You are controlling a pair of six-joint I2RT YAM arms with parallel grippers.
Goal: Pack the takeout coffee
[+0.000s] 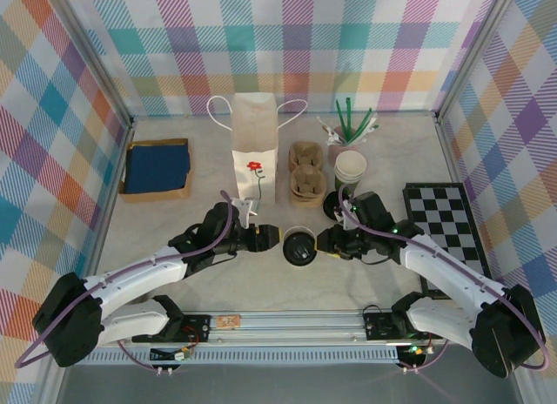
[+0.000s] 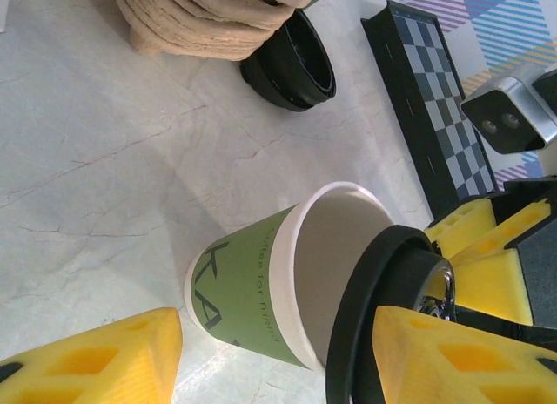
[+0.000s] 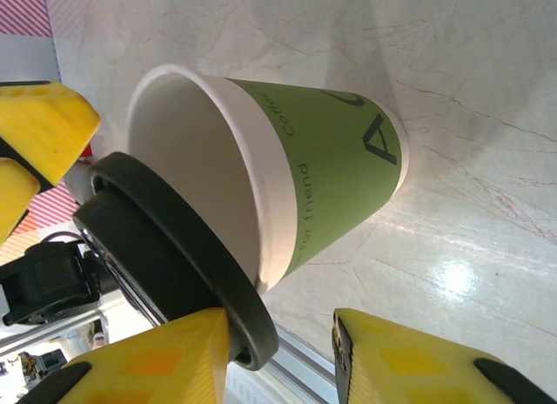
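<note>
Left gripper point(image 1: 277, 239): part open, just left of the cup point(image 2: 252, 291).
Right gripper point(image 3: 283, 334): fingers on both sides of the lid point(image 3: 165, 256) edge; pinching or not, cannot tell.
Cup: middle of the top view, upright, lid tilted at its rim.
Bag point(image 1: 254, 147): above the cup, upright.

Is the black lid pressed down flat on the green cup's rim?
No, the black lid stands tilted off the green cup, whose pale inside shows.
</note>
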